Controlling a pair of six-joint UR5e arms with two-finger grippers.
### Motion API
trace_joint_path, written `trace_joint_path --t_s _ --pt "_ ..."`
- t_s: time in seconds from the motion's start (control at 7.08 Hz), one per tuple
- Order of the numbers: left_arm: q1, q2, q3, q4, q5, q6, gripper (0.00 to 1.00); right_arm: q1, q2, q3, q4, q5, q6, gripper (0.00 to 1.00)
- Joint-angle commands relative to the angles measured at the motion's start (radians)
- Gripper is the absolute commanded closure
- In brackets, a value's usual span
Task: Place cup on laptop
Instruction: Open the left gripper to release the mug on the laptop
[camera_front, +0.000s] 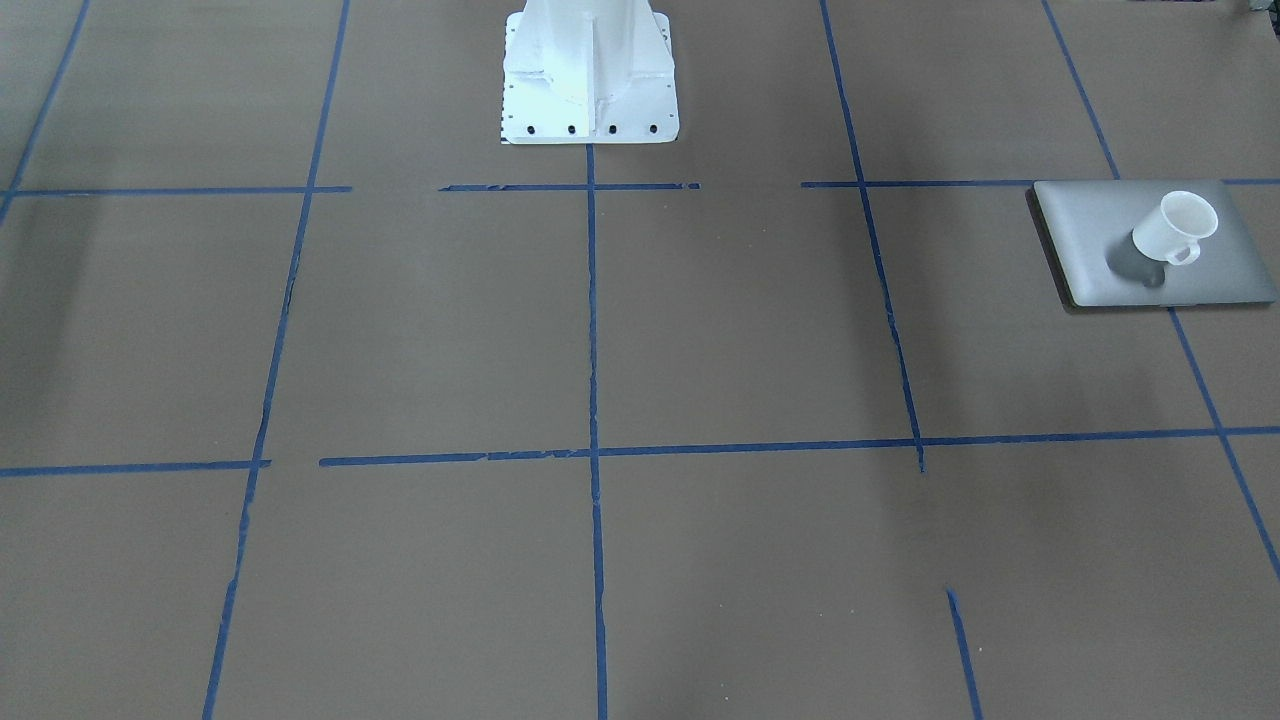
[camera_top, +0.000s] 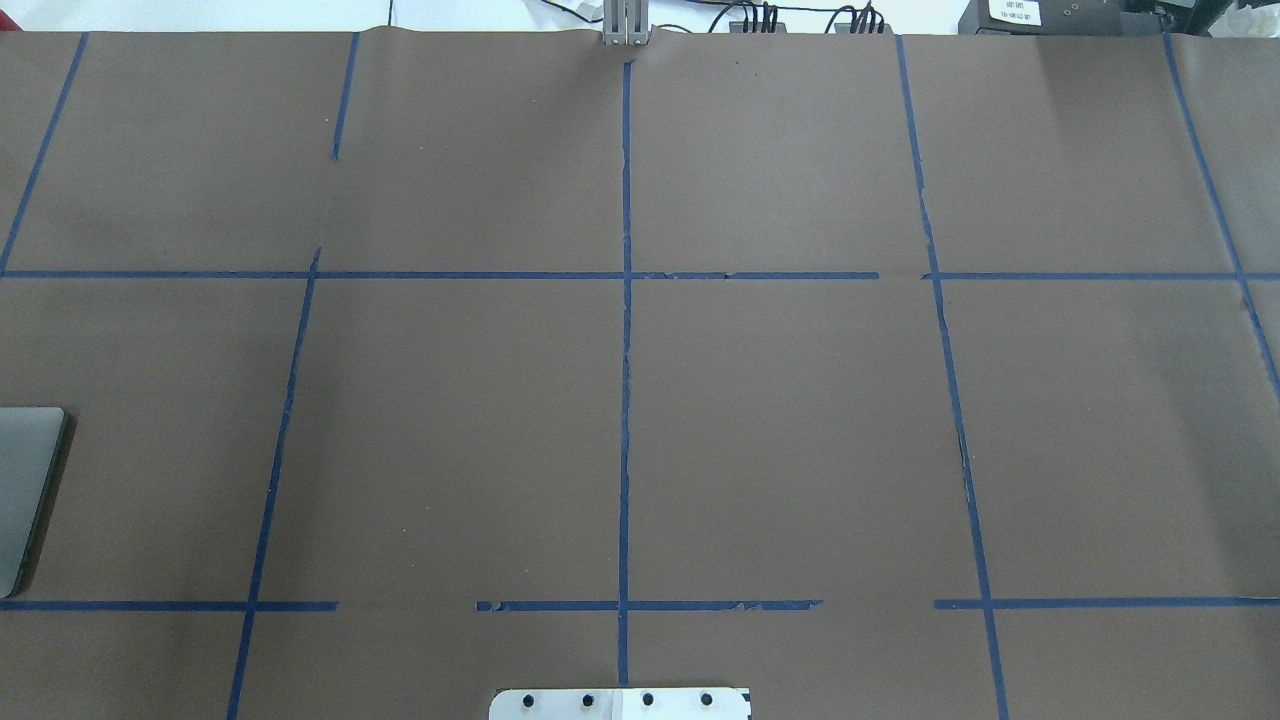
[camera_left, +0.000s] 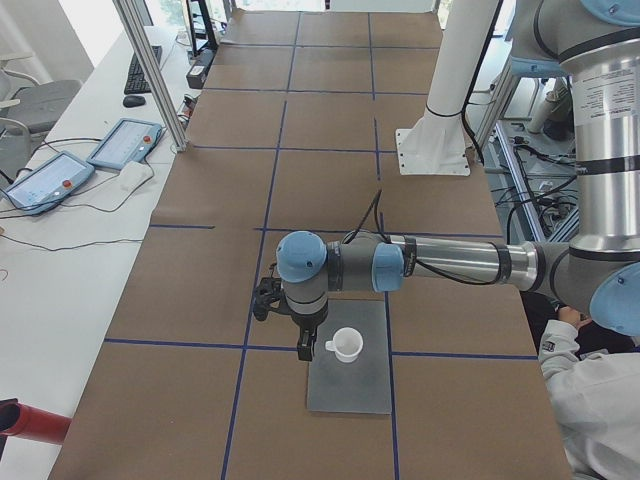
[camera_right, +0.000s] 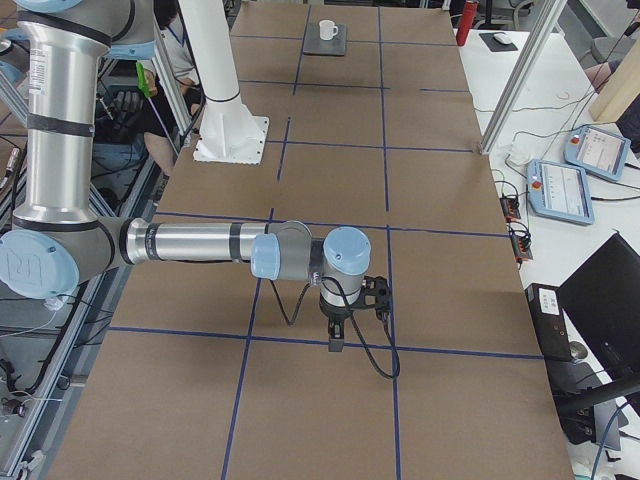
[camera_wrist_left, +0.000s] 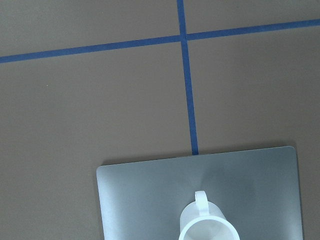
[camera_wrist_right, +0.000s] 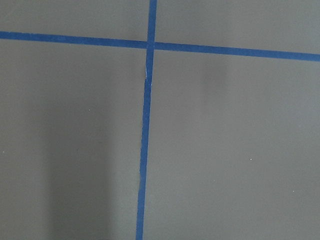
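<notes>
The white cup (camera_front: 1175, 228) stands upright on the silver-grey laptop (camera_front: 1090, 235), handle toward the table's front. Both also show in the exterior left view, cup (camera_left: 346, 345) on laptop (camera_left: 350, 385), and far off in the exterior right view, cup (camera_right: 326, 30) on laptop (camera_right: 324, 45). The left wrist view looks down on the cup (camera_wrist_left: 207, 225) and the laptop lid (camera_wrist_left: 145, 200). My left gripper (camera_left: 303, 351) hangs beside the cup, apart from it and raised. My right gripper (camera_right: 335, 342) hangs over bare table. I cannot tell whether either is open or shut.
Blue tape lines grid the brown table (camera_front: 600, 330). The white robot pedestal (camera_front: 590, 80) stands at the table's back middle. Only the laptop's edge (camera_top: 25, 490) shows overhead, at the far left. Teach pendants (camera_right: 575, 185) lie on the side bench. A person (camera_left: 590, 400) sits near the robot.
</notes>
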Motion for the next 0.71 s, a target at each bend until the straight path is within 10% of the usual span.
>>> trace_joint_path --t_s 0.0,0.56 --pt "-0.001 0.002 -0.007 0.005 0.000 0.000 0.00 0.000 -0.001 0.000 -0.001 0.000 0.000 0.00" --pt "-0.003 -0.002 0.004 0.000 0.000 -0.002 0.00 0.000 -0.001 0.000 0.000 0.000 0.000 0.00"
